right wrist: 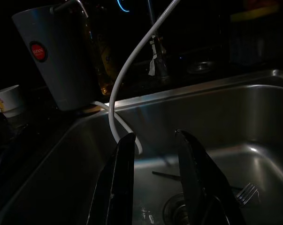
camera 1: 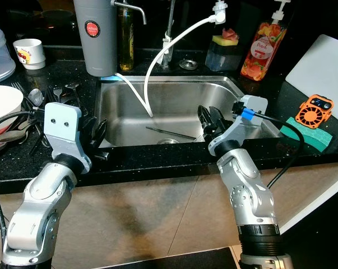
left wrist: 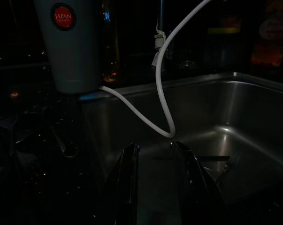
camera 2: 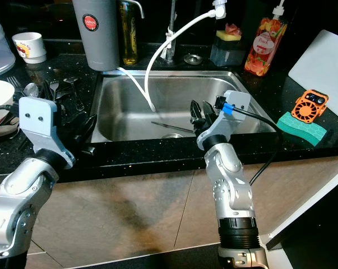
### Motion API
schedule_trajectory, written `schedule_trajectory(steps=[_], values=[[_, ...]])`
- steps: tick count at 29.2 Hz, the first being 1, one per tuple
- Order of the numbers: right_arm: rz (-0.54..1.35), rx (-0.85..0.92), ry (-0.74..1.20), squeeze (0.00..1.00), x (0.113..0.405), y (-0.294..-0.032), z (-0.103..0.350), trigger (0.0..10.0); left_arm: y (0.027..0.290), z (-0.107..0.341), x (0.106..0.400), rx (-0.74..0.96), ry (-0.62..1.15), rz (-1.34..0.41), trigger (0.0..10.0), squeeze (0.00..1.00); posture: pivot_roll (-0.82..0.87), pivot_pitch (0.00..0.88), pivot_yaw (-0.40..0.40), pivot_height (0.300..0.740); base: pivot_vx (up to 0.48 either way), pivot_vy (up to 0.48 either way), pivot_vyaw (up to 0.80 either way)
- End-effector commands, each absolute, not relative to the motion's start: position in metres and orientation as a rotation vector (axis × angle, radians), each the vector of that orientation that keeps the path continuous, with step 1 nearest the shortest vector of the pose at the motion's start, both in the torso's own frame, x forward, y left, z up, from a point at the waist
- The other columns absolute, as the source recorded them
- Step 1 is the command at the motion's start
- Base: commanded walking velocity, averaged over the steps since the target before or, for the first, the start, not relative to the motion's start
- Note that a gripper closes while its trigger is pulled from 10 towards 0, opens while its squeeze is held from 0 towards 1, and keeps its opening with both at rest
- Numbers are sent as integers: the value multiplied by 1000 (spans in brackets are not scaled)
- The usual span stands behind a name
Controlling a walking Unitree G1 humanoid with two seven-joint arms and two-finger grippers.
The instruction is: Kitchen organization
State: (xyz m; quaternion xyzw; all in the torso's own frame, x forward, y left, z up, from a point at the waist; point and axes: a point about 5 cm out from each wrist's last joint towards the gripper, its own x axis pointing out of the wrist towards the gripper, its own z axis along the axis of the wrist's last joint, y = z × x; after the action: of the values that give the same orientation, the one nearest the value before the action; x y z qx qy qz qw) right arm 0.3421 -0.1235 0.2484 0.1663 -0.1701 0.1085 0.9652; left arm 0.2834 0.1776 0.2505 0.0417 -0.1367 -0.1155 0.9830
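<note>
A steel sink (camera 1: pixel 174 101) is set into the black counter in front of me. A fork (camera 1: pixel 171 133) and a thin dark stick lie on its floor near the drain, the fork's tines (right wrist: pixel 247 191) catching the light. My left gripper (camera 1: pixel 98 131) hovers over the sink's front left corner, open with nothing between its fingers (left wrist: pixel 127 168). My right gripper (camera 1: pixel 209 117) hangs over the front right part of the basin, a little above the fork, also open and empty (right wrist: pixel 154 136). Loose cutlery (camera 1: pixel 45 98) is piled on the counter to the left.
A grey water filter (camera 1: pixel 96 33) and an oil bottle (camera 1: pixel 126 39) stand behind the sink; a white hose (camera 1: pixel 157 56) loops into it. A white bowl (camera 1: pixel 3 103) and mug (camera 1: pixel 28 53) sit left. Soap bottle (camera 1: pixel 262 47), green sponge (camera 1: pixel 314 134), orange gadget (camera 1: pixel 316 110) and white board (camera 1: pixel 320 64) sit right.
</note>
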Motion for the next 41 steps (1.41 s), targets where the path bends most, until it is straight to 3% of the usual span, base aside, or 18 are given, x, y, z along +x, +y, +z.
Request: schedule_trajectory(steps=[1, 22, 41], values=[[213, 339, -339, 0, 339, -124, 247, 10000, 175, 251, 280, 84, -271, -252, 10000, 0, 84, 106, -56, 740, -259, 0, 0], [217, 340, -329, 0, 339, -124, 246, 10000, 174, 250, 279, 76, -266, -256, 10000, 0, 78, 112, -62, 740, -321, 0, 0], [193, 331, -235, 0, 330, -124, 228, 10000, 181, 190, 267, 43, -20, -240, 10000, 0, 70, 107, -76, 740, 0, 0, 0]])
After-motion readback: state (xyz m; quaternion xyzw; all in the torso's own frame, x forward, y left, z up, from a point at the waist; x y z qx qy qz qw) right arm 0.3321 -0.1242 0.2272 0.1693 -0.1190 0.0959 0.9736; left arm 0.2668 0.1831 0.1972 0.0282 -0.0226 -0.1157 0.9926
